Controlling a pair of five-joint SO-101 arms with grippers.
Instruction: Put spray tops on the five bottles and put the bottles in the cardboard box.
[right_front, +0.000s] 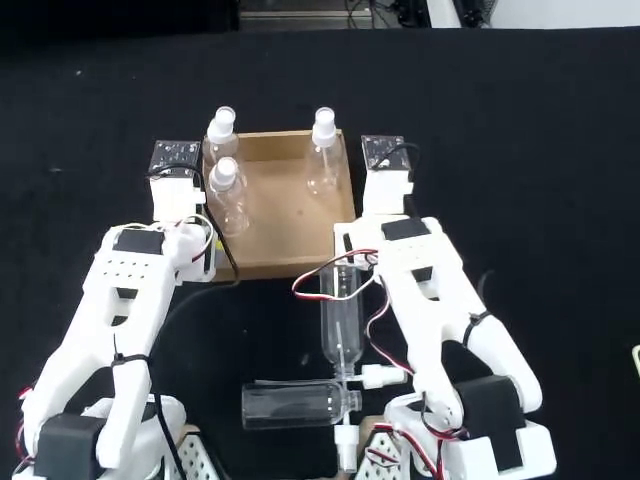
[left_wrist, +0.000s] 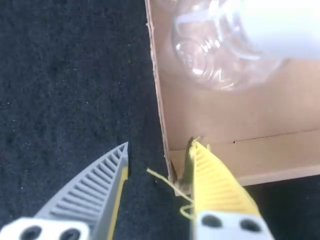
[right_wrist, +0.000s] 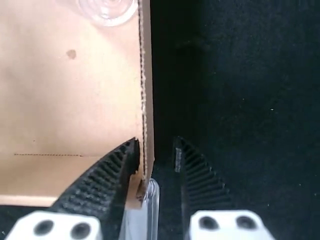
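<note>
Three capped bottles (right_front: 228, 195) stand upright at the cardboard box (right_front: 285, 235): two on its left side, one on the right. Two still need tops, and both lie on the surface (right_front: 520, 150) between the arm bases.

The long bottle (right_front: 340, 320) runs lengthwise from the box's near wall toward the bases, neck at the base end, with a loose spray top (right_front: 383, 377) just beside the neck. The cross bottle (right_front: 295, 405) lies crosswise to it, neck toward the right arm's side, with the second spray top (right_front: 347, 447) near it.

- **Left jaws:** open, straddling the box's left wall at the near corner.
- **Right jaws:** open, straddling the right wall at its near corner. The clear thing under them is probably the long bottle's base, hard to tell.

So both bottles sit behind the jaws, not ahead. The right arm is nearer. It would need to draw back and close across the long axis.
</note>
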